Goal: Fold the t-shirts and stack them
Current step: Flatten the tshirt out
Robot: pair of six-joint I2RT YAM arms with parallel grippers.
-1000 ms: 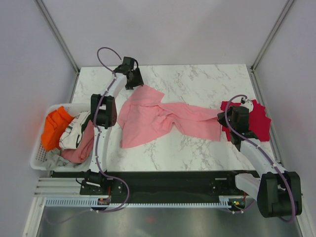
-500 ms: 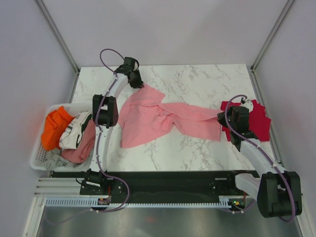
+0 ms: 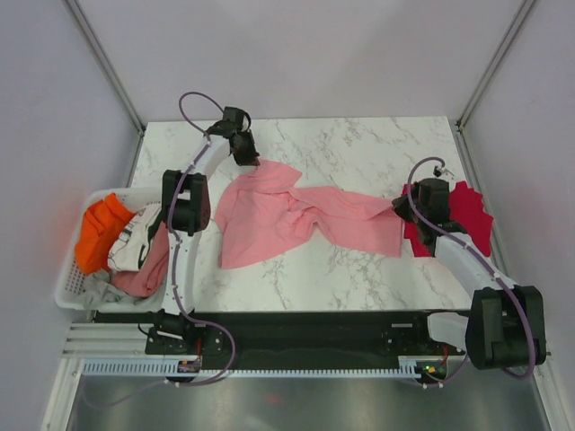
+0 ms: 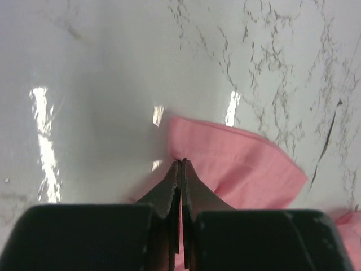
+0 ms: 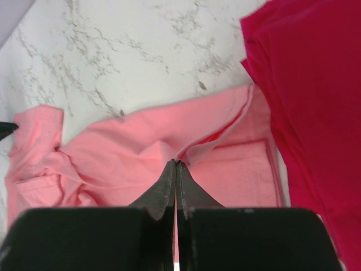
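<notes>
White marble surface (image 3: 359, 148): both t-shirts are laid on it, under and around both sets of fingers.

Pink t-shirt (image 3: 269, 215): spread out unfolded and rumpled, and strung between the two sets of fingers. The wide bunched part is seen below and to the right of the left fingers. A narrower band is run from there across to the right fingers. It is gripped at both ends.

Basket (image 3: 67, 283): white, set off the surface's left edge, well apart from the left fingers and on the arm's outer side. It is packed with loose clothes, an orange garment (image 3: 99, 233) on top at the left.

Crimson t-shirt (image 3: 469, 220): laid flat just beside the right fingers, on their right. Its left edge is met by the end of the pink t-shirt; whether the two overlap cannot be told.

Left fingers (image 4: 180, 168): pressed together, with the far-left edge of the pink t-shirt pinched at the tips. Pink cloth is seen on both sides of them in the wrist view.

Right fingers (image 5: 175, 167): pressed together, clamped on a raised fold of the pink t-shirt near its right end.
</notes>
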